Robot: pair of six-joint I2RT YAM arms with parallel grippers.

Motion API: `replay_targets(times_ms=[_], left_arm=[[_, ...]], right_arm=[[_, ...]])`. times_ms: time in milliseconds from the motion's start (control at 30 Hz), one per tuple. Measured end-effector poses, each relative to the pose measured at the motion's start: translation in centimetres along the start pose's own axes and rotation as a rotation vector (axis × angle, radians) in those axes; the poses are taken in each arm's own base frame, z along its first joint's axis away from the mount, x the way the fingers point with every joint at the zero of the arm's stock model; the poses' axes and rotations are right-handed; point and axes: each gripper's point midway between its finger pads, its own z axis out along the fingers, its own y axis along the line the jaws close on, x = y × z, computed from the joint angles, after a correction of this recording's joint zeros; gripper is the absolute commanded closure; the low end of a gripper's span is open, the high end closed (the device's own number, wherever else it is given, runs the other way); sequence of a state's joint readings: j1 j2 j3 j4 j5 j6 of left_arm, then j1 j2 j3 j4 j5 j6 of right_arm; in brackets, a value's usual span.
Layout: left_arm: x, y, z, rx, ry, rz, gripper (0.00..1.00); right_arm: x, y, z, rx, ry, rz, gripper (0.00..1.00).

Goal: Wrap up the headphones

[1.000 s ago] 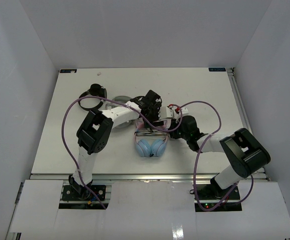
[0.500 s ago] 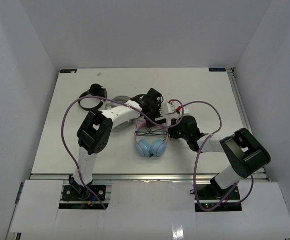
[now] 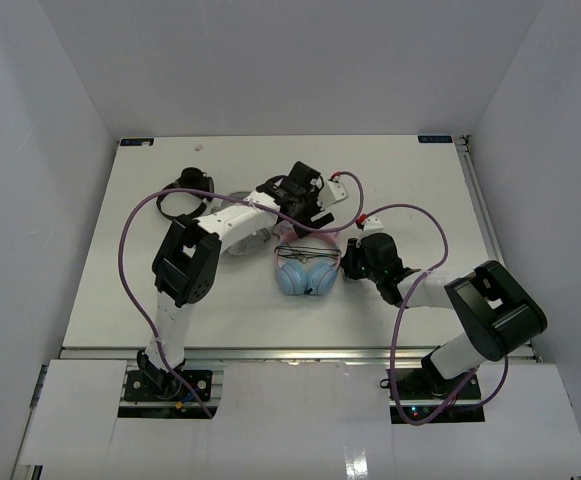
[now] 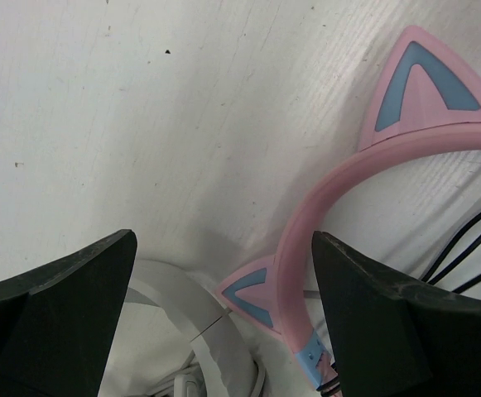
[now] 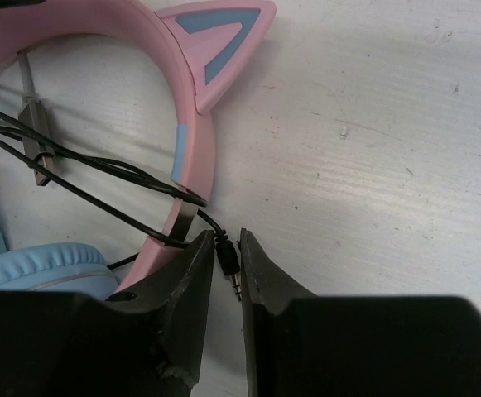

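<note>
**Right gripper on the plug, left gripper gaping over the headband**

The headphones (image 3: 305, 272) lie flat mid-bench (image 3: 240, 305), blue cups toward the arms, pink cat-eared headband away. The right gripper (image 5: 228, 273) is down low, narrowed onto the plug (image 5: 228, 263) of the thin dark cable (image 5: 116, 173), just beside the headband. The left gripper (image 4: 223, 240) hangs wide above the band's far curve, holding nothing, 1 cat ear between its fingers, a white headphone band (image 4: 199, 322) just beside.

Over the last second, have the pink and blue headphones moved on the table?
Yes. The headphones have slid a little away from the table's near edge, toward the far side and slightly to the right.
</note>
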State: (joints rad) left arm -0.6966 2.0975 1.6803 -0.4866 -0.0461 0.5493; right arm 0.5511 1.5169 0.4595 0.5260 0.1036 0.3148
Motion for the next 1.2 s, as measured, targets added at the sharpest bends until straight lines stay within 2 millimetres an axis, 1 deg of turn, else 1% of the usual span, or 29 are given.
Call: replay_targets(times_ms=[67, 233, 333, 467, 633, 1000, 1200], left_arm=[[0.1, 0.1, 0.0, -0.002, 0.000, -0.003, 0.02], [0.4, -0.2, 0.2, 0.003, 0.005, -0.003, 0.02], [0.8, -0.5, 0.3, 0.011, 0.013, -0.001, 0.02], [1.6, -1.1, 0.7, 0.028, 0.026, 0.003, 0.02], [2.7, -1.9, 1.0, 0.049, 0.048, 0.012, 0.02], [2.7, -1.7, 1.1, 0.036, 0.047, 0.011, 0.02], [2.8, -1.4, 1.0, 0.016, 0.053, 0.008, 0.02]], right_arm=[[0.0, 0.0, 0.0, 0.001, 0.000, 0.000, 0.75], [-0.1, -0.1, 0.2, 0.010, -0.003, 0.005, 0.80], [-0.4, -0.3, 0.6, 0.026, -0.008, 0.018, 0.87], [-0.8, -0.5, 1.1, 0.045, -0.013, 0.032, 0.92], [-1.1, -0.9, 1.4, 0.061, -0.019, 0.051, 0.92], [-1.1, -1.0, 1.2, 0.073, -0.024, 0.088, 0.92], [-0.9, -1.4, 0.8, 0.090, -0.029, 0.117, 0.90]])
